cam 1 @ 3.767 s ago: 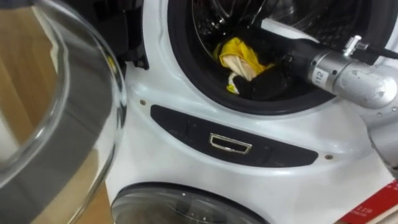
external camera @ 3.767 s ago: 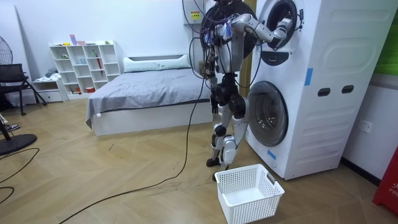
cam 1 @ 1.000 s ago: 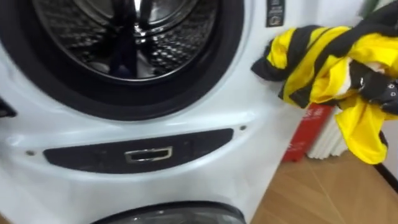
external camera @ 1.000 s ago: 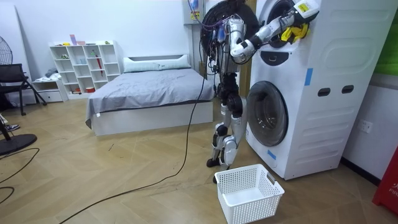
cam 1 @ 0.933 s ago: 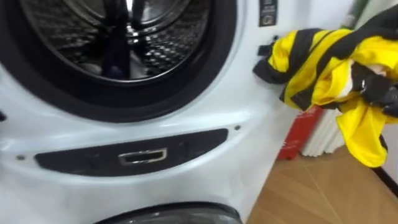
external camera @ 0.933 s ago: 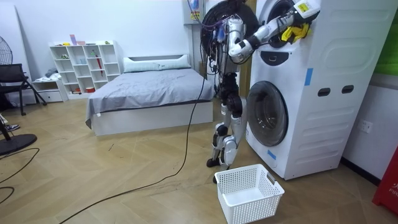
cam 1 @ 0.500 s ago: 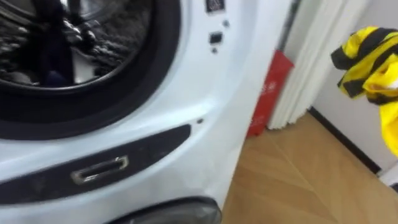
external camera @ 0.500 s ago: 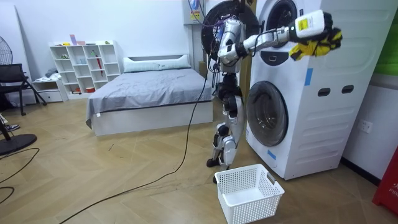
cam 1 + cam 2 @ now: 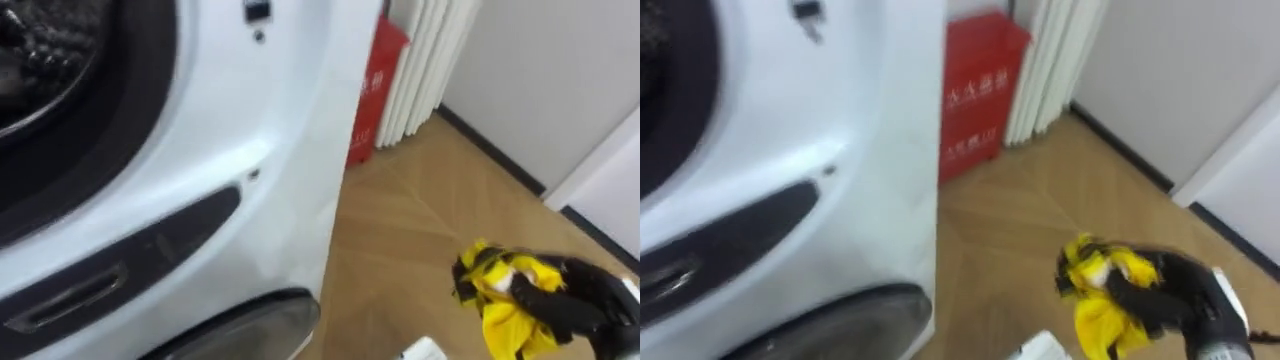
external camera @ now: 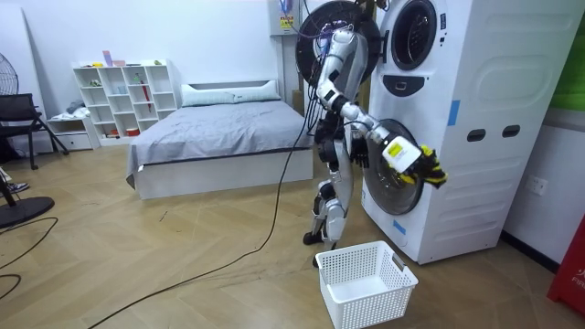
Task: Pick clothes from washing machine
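Yellow-and-black striped garment (image 9: 500, 305), one piece only, is bunched in the robot's right hand (image 9: 572, 302). The dark fingers are curled tight round the cloth, and a loose yellow fold hangs below them. In the eye views the hand is low and to the right, over the wooden herringbone floor (image 9: 420, 220) and clear of the washing machine. In the room view the right arm reaches out and downward from the shoulder. The bundle is in front of the lower round door (image 10: 391, 178) and above the white plastic laundry basket (image 10: 366, 285) on the floor. I count one basket.

The robot stands upright close to the white stacked washing machine (image 10: 475, 82). The machine has two round openings, one above the other. The upper dark door (image 10: 331, 32) is swung open, and the drum behind it is dark. Below the upper opening there is one dark curved panel (image 9: 150, 255) with one silver handle (image 9: 62, 297).

One red box-like thing (image 9: 374, 88) stands on the floor beside the machine, next to a white ribbed panel (image 9: 420, 55). It carries white characters, which I cannot read. One blue sticker (image 10: 453, 111) is on the side of the machine, and a yellow-green label is on the right forearm. Their print is too small to read.

A small dark shape near the waist in the room view seems to be the left hand (image 10: 358, 151).
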Controlling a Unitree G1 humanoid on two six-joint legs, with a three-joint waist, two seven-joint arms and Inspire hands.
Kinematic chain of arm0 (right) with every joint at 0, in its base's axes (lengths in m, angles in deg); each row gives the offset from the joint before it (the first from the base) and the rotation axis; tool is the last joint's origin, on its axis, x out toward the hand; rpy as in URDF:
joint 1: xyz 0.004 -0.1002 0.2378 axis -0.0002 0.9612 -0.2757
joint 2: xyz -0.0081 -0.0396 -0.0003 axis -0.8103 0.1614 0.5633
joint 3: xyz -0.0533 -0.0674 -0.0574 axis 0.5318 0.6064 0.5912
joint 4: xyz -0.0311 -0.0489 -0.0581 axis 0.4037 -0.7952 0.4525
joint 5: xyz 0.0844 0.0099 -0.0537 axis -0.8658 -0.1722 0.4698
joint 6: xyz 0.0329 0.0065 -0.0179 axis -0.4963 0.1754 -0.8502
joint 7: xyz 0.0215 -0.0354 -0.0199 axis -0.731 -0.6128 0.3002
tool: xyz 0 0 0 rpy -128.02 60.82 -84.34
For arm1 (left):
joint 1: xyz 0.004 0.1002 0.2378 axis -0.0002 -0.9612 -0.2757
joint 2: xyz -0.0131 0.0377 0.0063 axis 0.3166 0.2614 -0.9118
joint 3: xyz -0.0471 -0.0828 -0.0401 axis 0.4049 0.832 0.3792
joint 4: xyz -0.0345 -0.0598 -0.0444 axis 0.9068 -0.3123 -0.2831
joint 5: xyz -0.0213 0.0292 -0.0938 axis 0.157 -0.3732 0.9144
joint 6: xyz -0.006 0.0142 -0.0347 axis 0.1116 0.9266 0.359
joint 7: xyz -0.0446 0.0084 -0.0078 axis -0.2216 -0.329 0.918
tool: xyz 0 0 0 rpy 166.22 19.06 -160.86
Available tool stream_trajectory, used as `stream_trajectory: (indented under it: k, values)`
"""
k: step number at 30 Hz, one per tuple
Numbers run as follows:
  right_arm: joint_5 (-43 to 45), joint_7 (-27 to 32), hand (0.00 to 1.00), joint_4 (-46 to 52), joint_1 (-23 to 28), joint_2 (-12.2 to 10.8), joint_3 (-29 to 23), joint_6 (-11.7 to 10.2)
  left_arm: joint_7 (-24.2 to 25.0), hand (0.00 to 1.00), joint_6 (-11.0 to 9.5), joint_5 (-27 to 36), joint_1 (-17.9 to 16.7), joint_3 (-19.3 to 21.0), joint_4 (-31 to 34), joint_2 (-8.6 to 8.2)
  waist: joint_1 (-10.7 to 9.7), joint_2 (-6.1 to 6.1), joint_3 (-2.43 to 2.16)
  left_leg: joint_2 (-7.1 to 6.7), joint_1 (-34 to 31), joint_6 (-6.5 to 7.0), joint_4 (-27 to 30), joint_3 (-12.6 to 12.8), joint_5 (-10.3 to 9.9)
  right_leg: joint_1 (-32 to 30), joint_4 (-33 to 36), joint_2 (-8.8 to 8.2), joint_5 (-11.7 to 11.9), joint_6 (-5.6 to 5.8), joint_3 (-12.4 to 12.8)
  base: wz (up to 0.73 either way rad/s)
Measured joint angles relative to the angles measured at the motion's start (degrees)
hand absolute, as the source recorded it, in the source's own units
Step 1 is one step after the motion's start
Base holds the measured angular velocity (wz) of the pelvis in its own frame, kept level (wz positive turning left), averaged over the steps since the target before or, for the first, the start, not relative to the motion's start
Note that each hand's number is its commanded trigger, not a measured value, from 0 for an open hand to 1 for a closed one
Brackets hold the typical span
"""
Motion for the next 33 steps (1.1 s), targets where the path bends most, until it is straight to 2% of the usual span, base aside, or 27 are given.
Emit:
stream_trajectory:
  k: [2,4,5,7,11,15,17,22,25,26,27,33]
  values:
    - [0.0,1.26,1.0,-2.1,-1.18,0.01,0.04,-0.71,-0.43,0.0,-0.3,0.03,0.18,-0.05,0.03,0.07,0.06,1.14,0.27,0.04,-0.1,0.0,-0.03,0.7,0.0,-0.23,-0.06,0.01,0.0,-0.01,-0.19,-0.06]
    - [0.02,1.42,1.0,-5.32,-2.65,0.0,0.33,-2.66,-0.67,0.0,-0.57,0.02,0.35,-0.73,0.23,0.04,0.0,2.68,0.14,0.0,-0.82,0.0,-0.03,0.79,0.0,-1.02,-0.16,0.0,0.0,-0.01,-0.2,-0.05]
    - [0.06,1.48,1.0,-7.68,-3.35,-0.01,0.76,-3.96,-0.92,0.0,-1.01,0.02,0.51,-1.27,0.09,0.01,-0.03,3.25,0.3,-0.04,-0.96,0.01,-0.05,0.79,0.01,-1.19,-0.19,0.01,0.0,-0.01,-0.17,0.0]
    - [0.16,1.57,1.0,-12.18,-3.98,-0.15,1.32,-5.01,-1.36,0.0,-1.32,0.05,0.59,-1.32,0.04,-0.23,-0.1,3.83,0.1,-0.1,-1.22,0.02,-0.05,0.84,0.04,-1.56,-0.14,0.08,0.0,-0.02,-0.03,0.0]
    - [0.35,2.63,1.0,-18.13,-4.19,-0.34,1.71,-5.01,-1.78,0.0,-1.36,1.17,1.91,-1.64,-0.43,-0.73,-0.33,4.92,-0.18,-0.55,-3.08,0.29,-0.05,0.82,0.22,-4.04,1.08,0.09,0.02,-0.09,0.18,-0.07]
    - [0.3,4.26,1.0,-20.57,-4.97,-0.34,1.72,-5.65,-1.76,0.0,-1.22,1.89,3.49,-1.68,-0.56,-1.01,-1.15,6.05,-0.02,-0.89,-4.17,0.51,-0.05,0.87,0.35,-5.56,1.88,-0.07,0.02,-0.05,0.23,-0.02]
    - [0.25,5.12,1.0,-21.57,-5.08,-0.34,1.71,-6.27,-1.74,0.0,-1.22,2.28,4.29,-2.45,-0.78,-1.08,-1.23,7.02,-0.07,-0.94,-4.76,0.58,-0.02,0.89,0.39,-6.17,1.83,-0.1,0.01,-0.02,0.23,0.0]
    - [0.48,6.12,1.0,-21.99,-6.37,-0.34,1.72,-6.28,-1.77,0.0,-1.24,4.49,4.95,-4.03,-0.76,-1.73,-1.2,9.09,-0.03,-1.05,-7.0,0.92,-0.05,1.12,0.76,-9.26,3.17,-0.25,-0.01,0.02,0.46,-0.02]
    - [-0.02,6.59,1.0,-23.59,-7.66,-0.35,2.12,-6.36,-1.88,0.0,-1.35,4.76,5.42,-4.88,-0.9,-1.89,-1.09,9.24,0.05,-1.72,-8.44,1.02,-0.27,1.12,1.53,-11.2,4.14,-0.46,-0.02,0.01,0.51,0.01]
    - [0.04,7.02,0.6,-23.58,-7.66,-0.39,2.2,-6.38,-1.88,0.0,-1.41,4.87,5.53,-5.72,-0.91,-2.0,-1.09,9.25,0.05,-1.83,-8.76,0.96,-0.43,1.13,1.85,-11.56,4.14,-0.53,-0.02,0.01,0.54,0.0]
    - [0.05,7.15,0.0,-23.58,-7.67,-0.39,2.2,-6.48,-1.88,0.0,-1.44,5.04,5.57,-5.91,-0.91,-2.1,-1.09,9.25,0.05,-1.86,-8.93,0.94,-0.45,1.13,1.92,-11.79,4.15,-0.54,-0.03,0.01,0.58,0.0]
    - [0.03,10.22,0.0,-23.68,-7.62,-0.38,2.67,-7.21,-2.76,0.0,-1.75,8.62,5.86,-9.28,-0.78,-2.4,-1.13,9.39,0.17,-1.96,-9.21,0.93,-0.31,1.08,2.0,-12.44,4.89,-0.61,-0.42,-0.06,0.78,0.0]
